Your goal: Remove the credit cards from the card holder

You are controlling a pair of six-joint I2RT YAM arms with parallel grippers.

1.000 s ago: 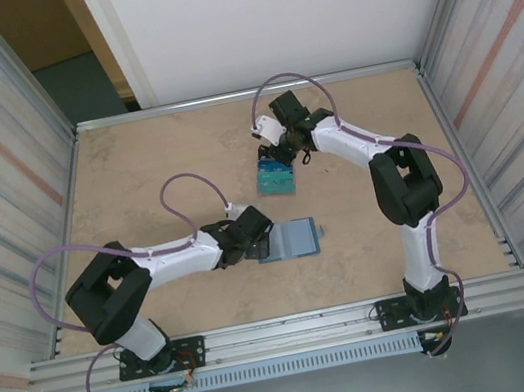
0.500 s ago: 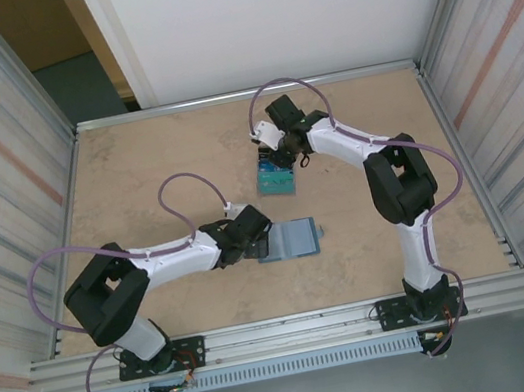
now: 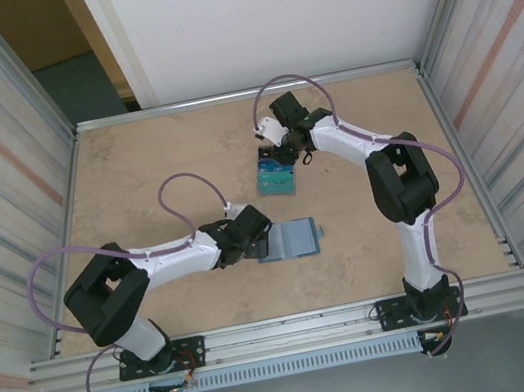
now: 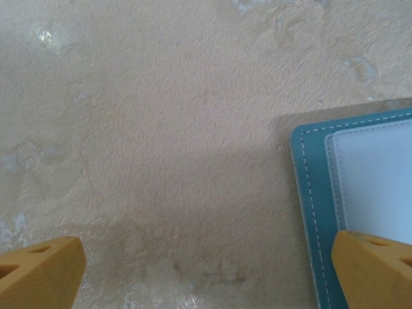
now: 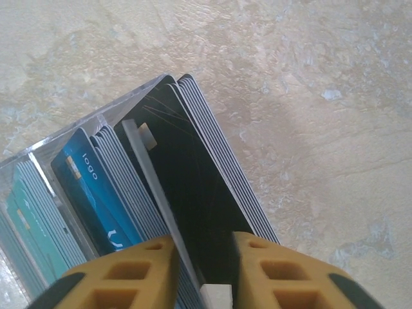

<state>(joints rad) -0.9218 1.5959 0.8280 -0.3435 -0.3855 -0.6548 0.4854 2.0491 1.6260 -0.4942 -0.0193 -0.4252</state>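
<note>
Teal-blue stitched bifold card holder [image 3: 290, 240] open on beige bench [image 3: 137, 177], left claw [image 3: 253, 241] at its edge | left wrist: claw spread wide | right wrist: right claw [image 5: 203, 257] narrowly astride black cards [image 5: 193, 167] in clear plastic tray [image 5: 77, 125] beside blue and teal credit cards [image 5: 96, 187]; clamping cannot be told | judged depositing; next needs straight lift-off.

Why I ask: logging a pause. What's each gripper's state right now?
Left gripper: open, holding nothing.
Right gripper: nearly closed around black cards in the clear tray; grip cannot be told.
</note>
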